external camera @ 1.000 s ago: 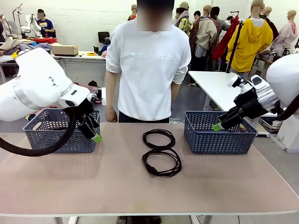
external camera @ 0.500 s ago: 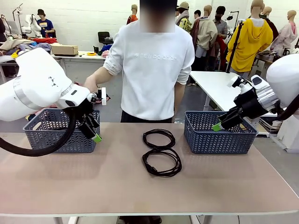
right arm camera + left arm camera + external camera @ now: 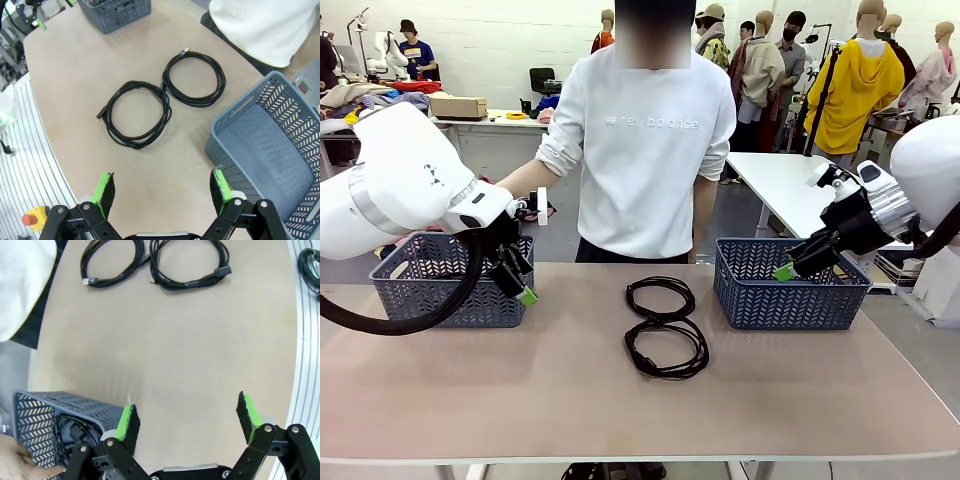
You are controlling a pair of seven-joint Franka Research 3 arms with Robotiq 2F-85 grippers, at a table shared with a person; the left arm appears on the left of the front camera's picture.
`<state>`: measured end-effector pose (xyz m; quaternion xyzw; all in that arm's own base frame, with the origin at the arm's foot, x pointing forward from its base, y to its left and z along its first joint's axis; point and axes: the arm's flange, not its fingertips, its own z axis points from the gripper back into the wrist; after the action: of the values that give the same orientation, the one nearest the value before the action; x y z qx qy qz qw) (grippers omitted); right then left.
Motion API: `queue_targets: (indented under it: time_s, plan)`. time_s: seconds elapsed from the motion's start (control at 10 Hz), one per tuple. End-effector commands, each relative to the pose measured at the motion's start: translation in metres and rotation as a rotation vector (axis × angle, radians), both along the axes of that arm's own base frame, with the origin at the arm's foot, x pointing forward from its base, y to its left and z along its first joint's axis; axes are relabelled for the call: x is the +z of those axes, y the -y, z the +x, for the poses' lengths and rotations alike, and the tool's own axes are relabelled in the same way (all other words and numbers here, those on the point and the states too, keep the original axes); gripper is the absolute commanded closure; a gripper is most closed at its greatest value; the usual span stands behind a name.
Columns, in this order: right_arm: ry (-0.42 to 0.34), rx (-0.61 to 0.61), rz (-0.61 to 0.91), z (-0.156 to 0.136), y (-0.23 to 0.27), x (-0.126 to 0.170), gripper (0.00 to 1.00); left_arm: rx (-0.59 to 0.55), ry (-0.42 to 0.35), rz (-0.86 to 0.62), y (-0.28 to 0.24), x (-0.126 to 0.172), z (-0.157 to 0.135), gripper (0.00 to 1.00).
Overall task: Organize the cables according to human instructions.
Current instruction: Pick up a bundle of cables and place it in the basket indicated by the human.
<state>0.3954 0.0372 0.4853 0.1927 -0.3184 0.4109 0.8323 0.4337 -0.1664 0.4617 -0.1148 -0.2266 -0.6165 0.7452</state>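
Cables [image 3: 660, 320]: two coiled loops touching, between left basket [image 3: 420, 290] and right basket [image 3: 790, 300].
Left gripper [image 3: 187, 412]: jaws apart, empty.
Right gripper [image 3: 162, 180]: jaws apart, empty.

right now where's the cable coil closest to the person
In the front view the far coil lies mid-table, between the left basket and the right basket, touching the near coil.

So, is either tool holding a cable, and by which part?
Nothing is held: the left tool and the right tool both stand open and empty.
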Motion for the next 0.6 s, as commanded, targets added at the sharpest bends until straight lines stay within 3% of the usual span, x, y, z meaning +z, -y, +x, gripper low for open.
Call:
queue_targets:
  time_s: [0.0, 0.3, 0.5]
  plan:
    - [0.017, 0.023, 0.023, 0.003, 0.001, -0.002, 0.00, 0.003, 0.002, -0.002, 0.000, 0.001, 0.002, 0.00]
    - [0.017, 0.023, 0.023, 0.003, 0.001, -0.002, 0.00, 0.000, 0.000, 0.000, 0.000, 0.000, 0.000, 0.00]
    - [0.017, 0.023, 0.023, 0.003, 0.001, -0.002, 0.00, -0.195, 0.067, 0.169, 0.031, 0.007, 0.019, 0.00]
